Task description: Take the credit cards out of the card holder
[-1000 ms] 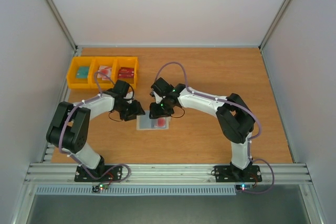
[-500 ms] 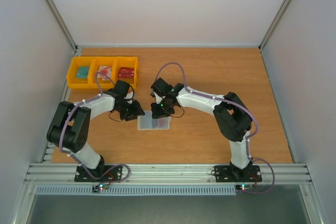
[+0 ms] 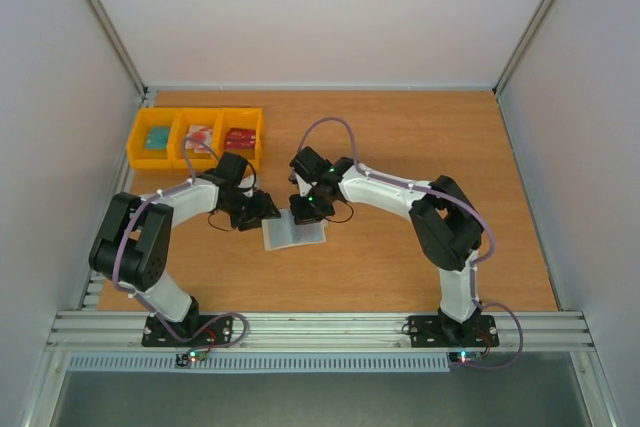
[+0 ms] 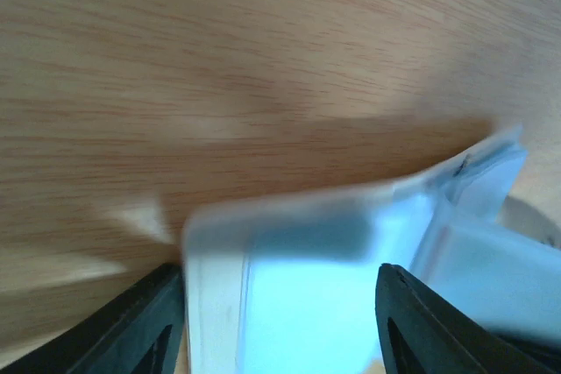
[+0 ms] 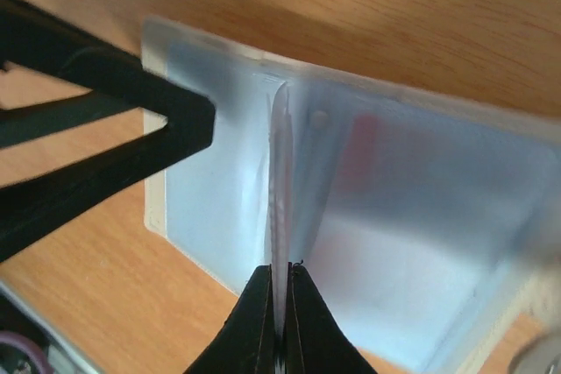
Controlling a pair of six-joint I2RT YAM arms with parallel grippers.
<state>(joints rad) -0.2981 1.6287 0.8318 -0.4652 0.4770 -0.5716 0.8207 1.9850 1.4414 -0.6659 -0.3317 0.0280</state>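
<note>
The card holder [image 3: 293, 234] lies open on the wooden table, pale blue-grey inside. My right gripper [image 5: 280, 273] is shut on a thin clear pocket leaf that stands up edge-on from the holder's fold [image 5: 282, 102]. A reddish patch of a credit card [image 5: 364, 142] shows blurred through the pocket to the right of that leaf. My left gripper [image 4: 280, 282] is open, its two fingers astride the holder's left flap [image 4: 333, 304]. One left finger [image 5: 131, 102] rests at that flap's corner. In the top view both grippers, left [image 3: 262, 210] and right [image 3: 305, 209], meet over the holder.
Three yellow bins [image 3: 160, 160] stand in a row at the back left, holding a teal item [image 3: 158, 137], a whitish-pink card [image 3: 200, 135] and a red one [image 3: 240, 137]. White walls close in the table on three sides.
My right gripper has shut on the pocket leaf. The red-marked card seen in the top view a second ago is now covered. The left arm has shifted slightly.
</note>
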